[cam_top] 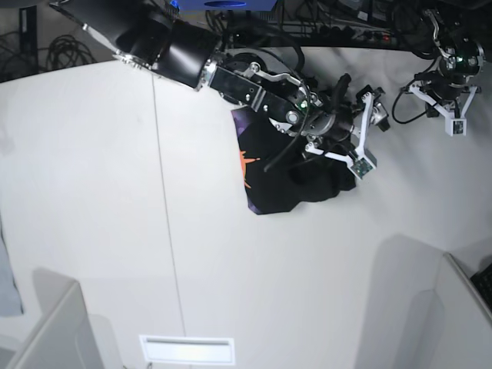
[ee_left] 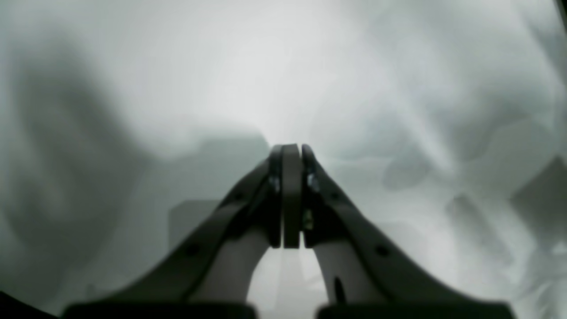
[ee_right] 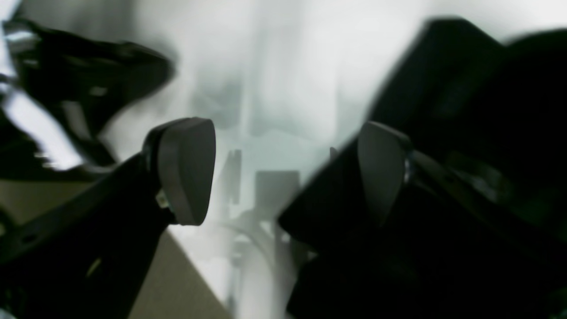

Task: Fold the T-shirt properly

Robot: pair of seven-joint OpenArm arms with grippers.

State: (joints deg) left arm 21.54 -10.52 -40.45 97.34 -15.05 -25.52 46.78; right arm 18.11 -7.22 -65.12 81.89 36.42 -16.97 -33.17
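Note:
The black T-shirt point(cam_top: 280, 165) lies bunched on the white table point(cam_top: 115, 192), its purple-and-orange print showing at its left edge. My right gripper point(cam_top: 338, 138) hovers at the shirt's upper right edge. In the right wrist view it point(ee_right: 283, 173) is open, with both grey pads point(ee_right: 186, 170) apart and nothing between them. Blurred black cloth point(ee_right: 478, 110) lies right behind the right-hand finger. My left gripper point(cam_top: 444, 92) is far off at the table's back right corner. In the left wrist view it point(ee_left: 291, 148) is shut and empty above bare white table.
Cables and a power strip point(cam_top: 361, 31) run along the table's back edge. A grey partition point(cam_top: 419, 307) stands at the front right and another point(cam_top: 46, 330) at the front left. A table seam point(cam_top: 165, 192) runs front to back.

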